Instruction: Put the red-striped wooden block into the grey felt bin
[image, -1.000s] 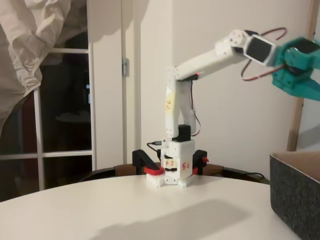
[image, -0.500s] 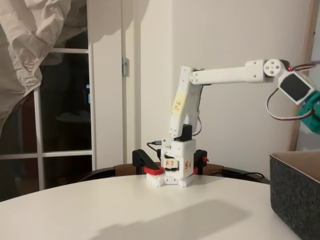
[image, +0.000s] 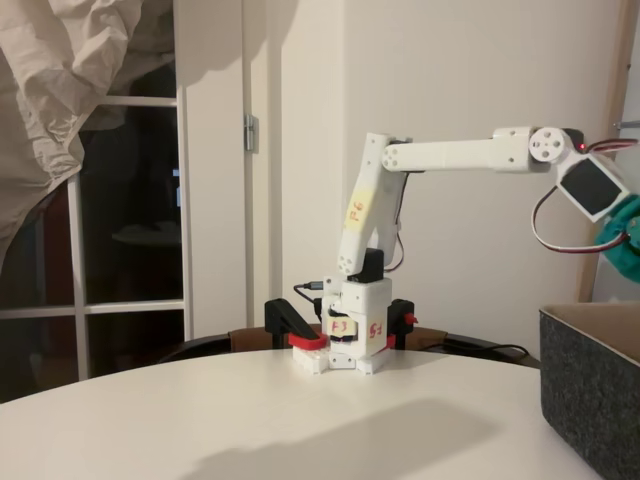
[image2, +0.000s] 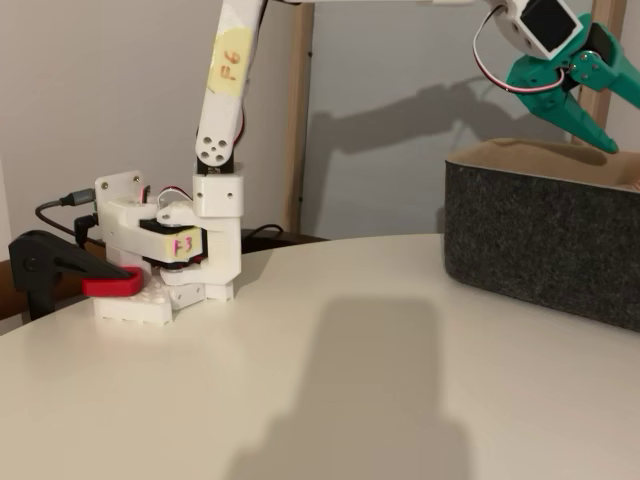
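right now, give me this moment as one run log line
teal end effector: above dark grey felt bin | jaws: unclear | block: not visible | white table

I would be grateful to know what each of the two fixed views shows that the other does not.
A fixed view takes in the dark glass door, the hanging cloth and the arm's horizontal forearm. A fixed view, set closer, gives the teal fingers angled down above the bin. Both share the arm's base, the white table and the grey felt bin.
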